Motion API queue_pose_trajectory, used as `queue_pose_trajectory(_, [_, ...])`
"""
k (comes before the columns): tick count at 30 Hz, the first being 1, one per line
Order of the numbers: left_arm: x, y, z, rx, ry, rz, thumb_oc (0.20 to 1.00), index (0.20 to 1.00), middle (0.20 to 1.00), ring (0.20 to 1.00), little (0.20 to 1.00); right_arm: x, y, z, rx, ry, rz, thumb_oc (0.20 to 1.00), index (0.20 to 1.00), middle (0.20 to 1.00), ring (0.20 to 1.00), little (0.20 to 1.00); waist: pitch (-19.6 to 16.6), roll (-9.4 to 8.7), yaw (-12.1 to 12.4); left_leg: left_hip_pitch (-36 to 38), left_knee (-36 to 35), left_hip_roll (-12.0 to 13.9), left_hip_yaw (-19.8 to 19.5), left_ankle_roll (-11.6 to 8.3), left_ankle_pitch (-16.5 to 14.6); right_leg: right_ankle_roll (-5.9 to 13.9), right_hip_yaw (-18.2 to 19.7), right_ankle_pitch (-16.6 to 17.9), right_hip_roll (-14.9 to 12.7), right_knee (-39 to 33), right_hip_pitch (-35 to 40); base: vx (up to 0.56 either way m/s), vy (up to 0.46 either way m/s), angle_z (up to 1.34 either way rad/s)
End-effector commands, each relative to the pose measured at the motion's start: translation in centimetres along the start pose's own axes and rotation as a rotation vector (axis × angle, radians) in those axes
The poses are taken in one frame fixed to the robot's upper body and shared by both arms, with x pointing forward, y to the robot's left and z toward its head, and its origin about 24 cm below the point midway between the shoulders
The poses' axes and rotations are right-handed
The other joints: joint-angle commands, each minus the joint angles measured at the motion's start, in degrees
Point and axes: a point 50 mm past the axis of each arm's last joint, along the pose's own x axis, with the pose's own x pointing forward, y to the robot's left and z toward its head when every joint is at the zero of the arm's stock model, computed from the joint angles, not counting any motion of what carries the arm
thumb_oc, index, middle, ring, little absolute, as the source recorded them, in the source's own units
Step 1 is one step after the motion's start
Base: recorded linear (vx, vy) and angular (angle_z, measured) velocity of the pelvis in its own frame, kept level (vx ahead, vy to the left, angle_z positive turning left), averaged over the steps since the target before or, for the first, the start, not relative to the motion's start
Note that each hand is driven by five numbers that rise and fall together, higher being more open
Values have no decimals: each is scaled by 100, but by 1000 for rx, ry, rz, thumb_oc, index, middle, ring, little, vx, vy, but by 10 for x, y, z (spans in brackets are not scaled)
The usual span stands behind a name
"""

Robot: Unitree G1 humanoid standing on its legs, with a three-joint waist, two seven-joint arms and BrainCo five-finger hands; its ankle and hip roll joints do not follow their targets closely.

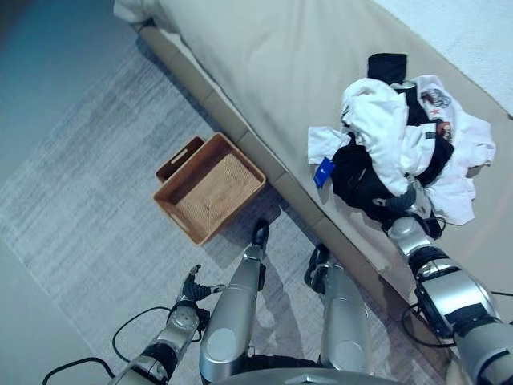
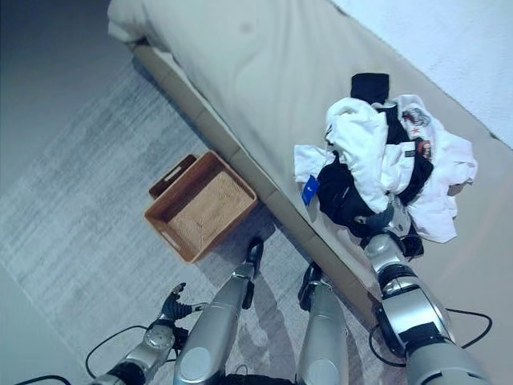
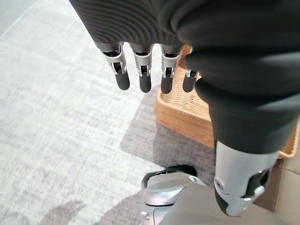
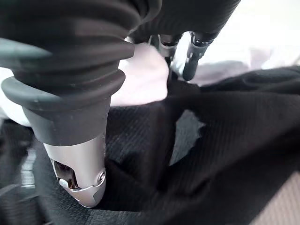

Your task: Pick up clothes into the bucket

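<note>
Pressing into the clothes pile (image 1: 401, 140), the right robot hand (image 4: 77, 173) has its grip hidden.

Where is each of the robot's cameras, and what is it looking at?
Left eye view: on the head, looking down at the basket on the rug and the clothes pile on the bed; both arms show.
Right eye view: beside it, same scene.
Left wrist view: on the left wrist, facing the rug and basket past the left hand.
Right wrist view: on the right wrist; right hand at a black garment.
Both wrist views repeat eye-view things.
</note>
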Motion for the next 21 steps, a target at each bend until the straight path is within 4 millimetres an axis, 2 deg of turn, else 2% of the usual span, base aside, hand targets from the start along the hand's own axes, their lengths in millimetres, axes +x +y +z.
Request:
queue_pose_trajectory(1, [-6, -19, 9, -73, -45, -24, 1000, 1000, 1000, 1000, 1000, 16, -36, 9, 66, 4, -125, 683, 683, 683, 683, 683, -68, 129, 15, -37, 479, -188, -76, 157, -458, 336, 83, 432, -311, -219, 139, 11, -12, 17])
queue_pose_trajectory(2, [-6, -19, 12, -77, -56, -24, 1000, 1000, 1000, 1000, 1000, 18, -40, 15, 104, -2, -141, 200, 200, 200, 200, 200, -68, 142, 21, -54, 458, -197, -103, 164, -446, 346, 63, 424, -330, -201, 102, 16, -6, 12])
queue_pose_trajectory(3, [-5, -20, 15, -75, -66, -27, 1000, 1000, 1000, 1000, 1000, 19, -42, 18, 125, -7, -153, 200, 200, 200, 200, 200, -68, 152, 21, -47, 432, -195, -103, 165, -441, 354, 63, 427, -340, -210, 96, 22, 34, 11])
queue_pose_trajectory(4, [-6, -21, 16, -74, -70, -31, 1000, 1000, 1000, 1000, 1000, 21, -46, 34, 185, -49, -183, 200, 200, 200, 200, 200, -68, 156, 19, -17, 393, -193, -101, 171, -430, 363, 78, 440, -347, -238, 102, 19, 34, 8])
queue_pose_trajectory(5, [-6, -21, 16, -74, -70, -31, 1000, 1000, 1000, 1000, 1000, 21, -46, 34, 185, -49, -183, 200, 200, 200, 200, 200, -68, 155, 19, -16, 390, -193, -101, 171, -428, 363, 79, 442, -346, -240, 103, 18, 44, 7])
queue_pose_trajectory(9, [-5, -23, 22, -78, -88, -39, 1000, 1000, 1000, 1000, 1000, 17, -48, 70, 339, -165, -197, 200, 200, 200, 200, 200, -68, 89, -47, 143, 166, -146, -39, 181, -378, 394, 113, 517, -308, -417, 181, -10, 36, -2])
queue_pose_trajectory(10, [-4, -23, 23, -74, -91, -36, 1000, 1000, 1000, 1000, 1000, 15, -52, 86, 401, -227, -207, 200, 200, 200, 200, 200, -68, 83, -80, 101, 64, -133, -16, 187, -191, 359, 64, 722, -301, -554, 129, -67, 60, -10])
queue_pose_trajectory(12, [-3, -23, 24, -70, -91, -35, 1000, 1000, 1000, 1000, 1000, 10, -57, 104, 461, -307, -217, 200, 200, 200, 200, 200, -68, 33, -146, 216, -46, -102, 19, 186, -174, 370, 88, 764, -278, -664, 198, -27, 47, -16])
queue_pose_trajectory(13, [-3, -22, 25, -72, -94, -32, 1000, 1000, 1000, 1000, 1000, 8, -63, 114, 497, -351, -229, 200, 200, 200, 200, 200, -68, 0, -186, 283, -105, -89, 48, 178, -167, 387, 107, 799, -266, -735, 241, 10, 32, -12])
queue_pose_trajectory(18, [-1, -16, 27, -72, -105, -17, 1000, 1000, 1000, 1000, 1000, 3, -94, 138, 648, -459, -284, 200, 200, 200, 200, 200, -68, -145, -311, 599, -378, 16, 210, 152, -126, 453, 215, 1007, -177, -1111, 456, 4, 31, -19])
queue_pose_trajectory(19, [1, -10, 27, -75, -102, -1, 1000, 1000, 1000, 1000, 1000, 2, -113, 147, 716, -507, -322, 200, 200, 200, 200, 200, -69, -222, -354, 718, -452, 50, 298, 142, -123, 478, 290, 1095, -127, -1247, 537, 4, 38, -30])
queue_pose_trajectory(21, [1, -9, 27, -79, -102, 4, 1000, 1000, 1000, 1000, 1000, 0, -120, 151, 725, -535, -336, 200, 200, 200, 200, 200, -69, -256, -370, 762, -469, 67, 339, 136, -125, 486, 328, 1130, -106, -1310, 581, 0, 15, -31])
